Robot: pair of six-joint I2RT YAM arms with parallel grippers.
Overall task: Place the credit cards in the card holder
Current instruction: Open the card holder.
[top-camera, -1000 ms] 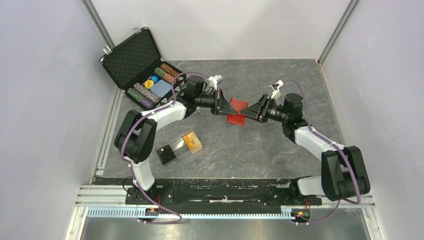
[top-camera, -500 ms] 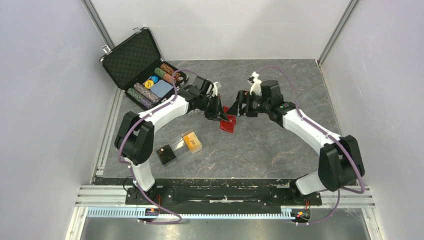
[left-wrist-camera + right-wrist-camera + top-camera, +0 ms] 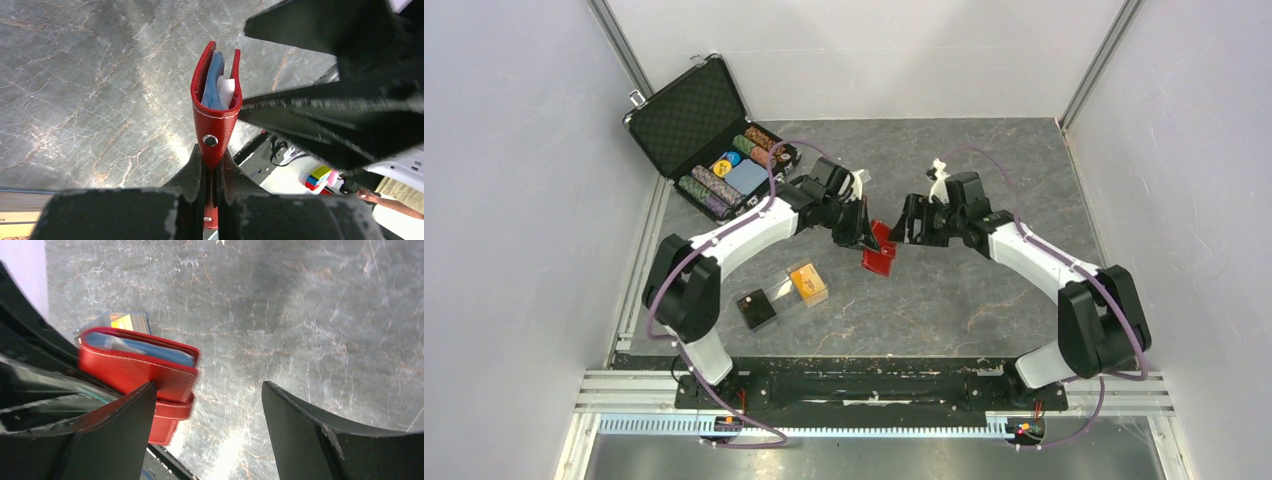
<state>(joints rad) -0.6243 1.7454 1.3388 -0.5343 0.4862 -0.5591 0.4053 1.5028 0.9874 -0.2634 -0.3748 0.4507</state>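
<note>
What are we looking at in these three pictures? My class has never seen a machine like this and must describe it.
This is a robot with two arms bolted to the near edge of a grey table. One picture looks down from above. The other two come from a camera on each wrist, so that arm's own fingers show in them.

The left gripper is shut on a red card holder, which has a pale blue card showing inside. The right gripper is open close beside it and grips nothing.

On the table there is an open black case with rows of poker chips. Nearer the arms lie some orange cards and a small black box.
</note>
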